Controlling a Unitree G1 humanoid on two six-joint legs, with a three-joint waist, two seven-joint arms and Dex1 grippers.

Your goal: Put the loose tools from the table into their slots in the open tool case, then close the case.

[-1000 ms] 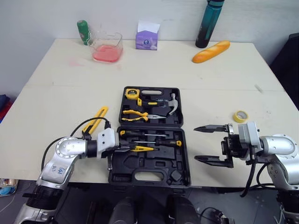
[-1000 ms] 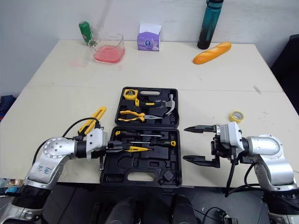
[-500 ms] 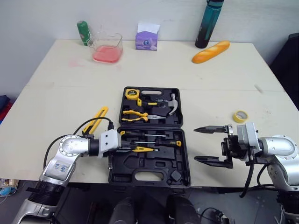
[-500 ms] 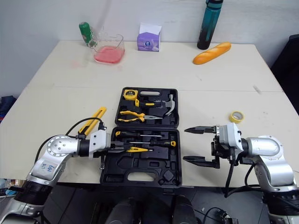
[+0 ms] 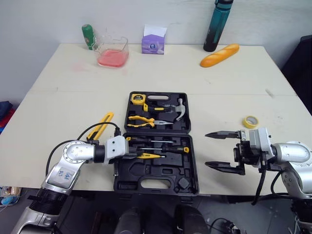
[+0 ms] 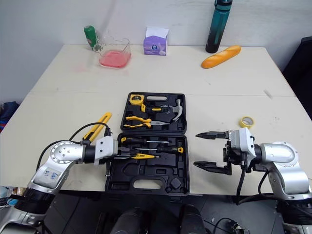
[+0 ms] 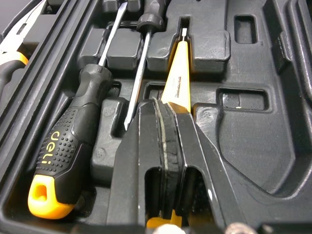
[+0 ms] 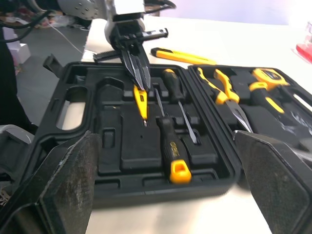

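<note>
Left gripper (image 5: 130,155) is shut and pressing down on the slim yellow flat tool (image 5: 149,156) over the near half of the open black plastic case (image 5: 161,171), wanting it seated firmly in its narrow groove, while the right gripper (image 5: 211,149) is hovering spread wide.

We are noting a purple tissue box (image 5: 154,40) standing upright. Left of it, a clear container (image 5: 112,51) is holding pink liquid, with a green bottle (image 5: 88,35) just beyond. Right of it, a teal bottle (image 5: 218,27) is standing, and a bread loaf (image 5: 220,54) is lying beside that.
</note>
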